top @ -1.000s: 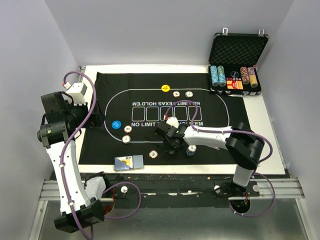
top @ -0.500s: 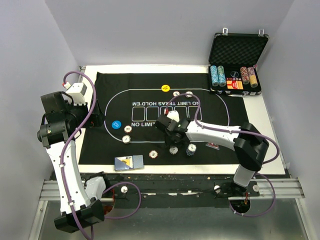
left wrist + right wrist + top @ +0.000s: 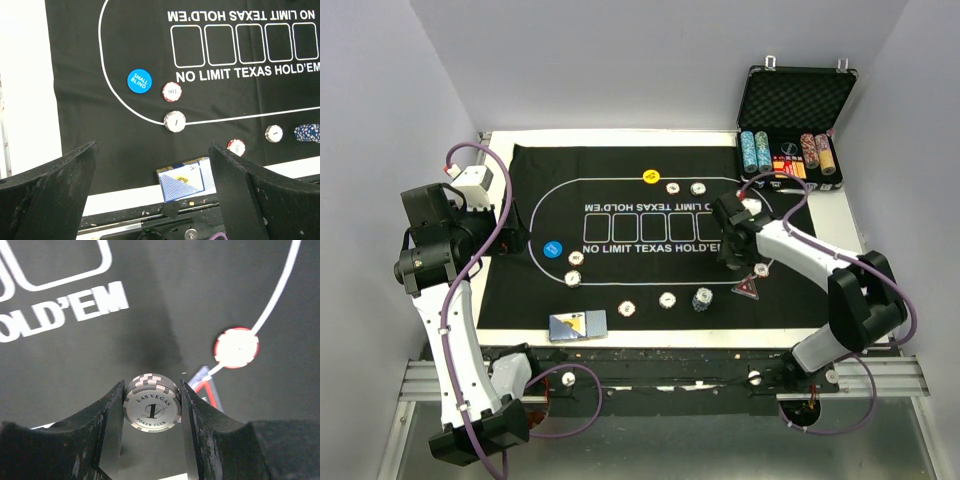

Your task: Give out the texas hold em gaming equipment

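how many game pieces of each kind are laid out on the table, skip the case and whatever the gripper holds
loose chips: 7
blue chip stack: 1
round buttons: 2
card deck: 1
red triangular marker: 1
total: 12

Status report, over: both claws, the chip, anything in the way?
Right claw shut on white chip, above mat. Left claw open, empty. Red chip and triangular marker on mat nearby.
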`<state>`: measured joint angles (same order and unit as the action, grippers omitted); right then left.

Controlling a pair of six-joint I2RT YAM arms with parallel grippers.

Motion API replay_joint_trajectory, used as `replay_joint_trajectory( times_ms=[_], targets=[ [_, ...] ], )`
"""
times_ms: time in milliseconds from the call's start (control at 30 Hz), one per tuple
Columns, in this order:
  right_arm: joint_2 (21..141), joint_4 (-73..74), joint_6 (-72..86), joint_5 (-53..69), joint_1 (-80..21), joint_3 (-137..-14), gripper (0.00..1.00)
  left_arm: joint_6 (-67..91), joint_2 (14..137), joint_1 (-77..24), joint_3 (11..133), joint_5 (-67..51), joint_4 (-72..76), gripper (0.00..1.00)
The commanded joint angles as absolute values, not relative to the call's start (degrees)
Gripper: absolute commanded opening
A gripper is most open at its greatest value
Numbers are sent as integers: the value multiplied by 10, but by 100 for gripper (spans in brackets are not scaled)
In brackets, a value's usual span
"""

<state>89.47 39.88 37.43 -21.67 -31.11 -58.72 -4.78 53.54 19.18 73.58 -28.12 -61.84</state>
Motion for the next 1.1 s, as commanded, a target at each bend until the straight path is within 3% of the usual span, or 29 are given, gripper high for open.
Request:
replay_joint_trajectory(
  times_ms=[0, 467, 700, 833, 1067],
  targets=[
    [874, 367, 345, -220, -266, -547, 36, -49, 535, 197, 741, -288, -616, 99],
    [918, 307, 352, -151, -254, -509, 36, -51, 537, 198, 751, -283, -621, 99],
    [882, 329, 387, -179, -255, -480, 37, -47, 541, 197, 754, -291, -620, 99],
    [888, 342, 389, -182, -255, -486, 48, -47, 539, 198, 757, -292, -621, 99],
    [880, 358, 405, -197, -255, -482, 76, -51, 539, 198, 758, -289, -623, 99]
  ],
)
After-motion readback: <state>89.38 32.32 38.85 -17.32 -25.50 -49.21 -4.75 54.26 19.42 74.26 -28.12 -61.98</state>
